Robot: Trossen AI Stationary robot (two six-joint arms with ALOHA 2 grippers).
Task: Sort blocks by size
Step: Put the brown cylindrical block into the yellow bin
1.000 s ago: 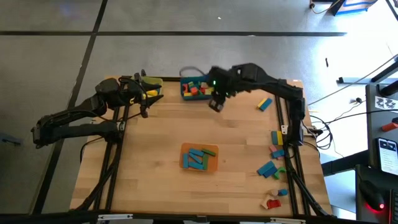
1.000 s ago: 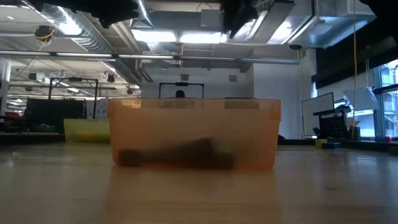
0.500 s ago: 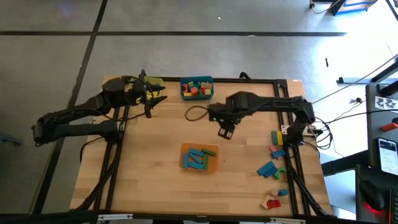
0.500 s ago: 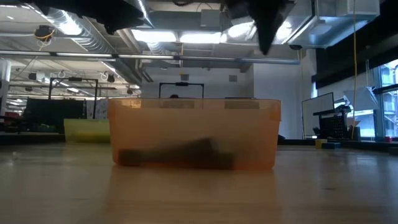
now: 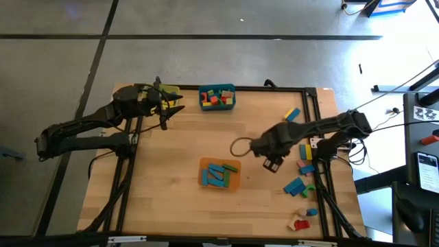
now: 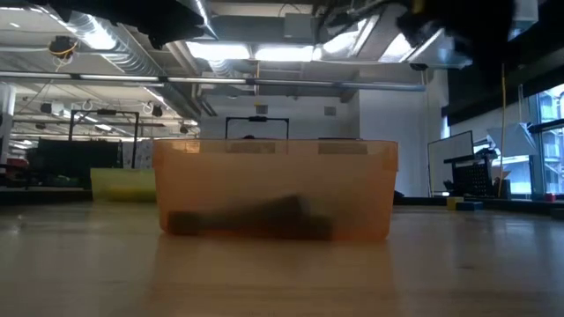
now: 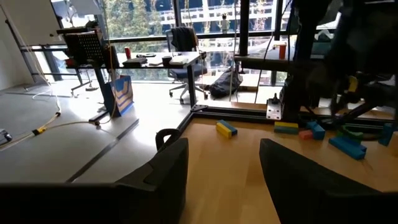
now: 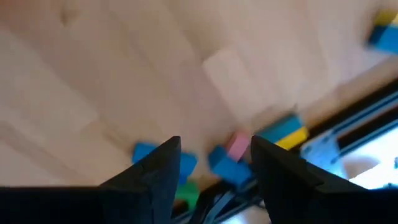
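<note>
Blocks (image 5: pixel 300 185) still to sort: strung along right edge of counter (image 5: pixel 164 192), blue, yellow, red, green mix, plus one blue-yellow piece (image 5: pixel 292 114) apart nr far right corner.

Right gripper (image 5: pixel 272 163) hanging over bare counter, between orange bin (image 5: pixel 220 173) and right-edge cluster, fingers spread, nothing between them. Right wrist view: aimed at blue, pink, yellow-blue pieces (image 8: pixel 283 134) by frame rail — prob lined up for next pick, hence empty + open. Not touching any block yet.

Left gripper (image 5: pixel 164 110) parked at far left corner beside yellow bin (image 5: pixel 167 91), fingers apart, holding nothing; wrist view looks level across counter to room beyond. Prob waiting out of way of other arm.

Bins:
- Orange bin, centre of counter: several long blue pcs + two green ones, lying flat, crossed over each other. Low view: dark low heap (image 6: pixel 251 218) seen thru translucent wall.
- Teal bin (image 5: pixel 217 97), far edge centre: small pcs, red, green, yellow, orange, jumbled.
- Yellow bin, far left: mostly hidden under left arm; contents can't tell.

Judging by fill: long ones to orange, small ones to teal; rest of sort still ahead.
</note>
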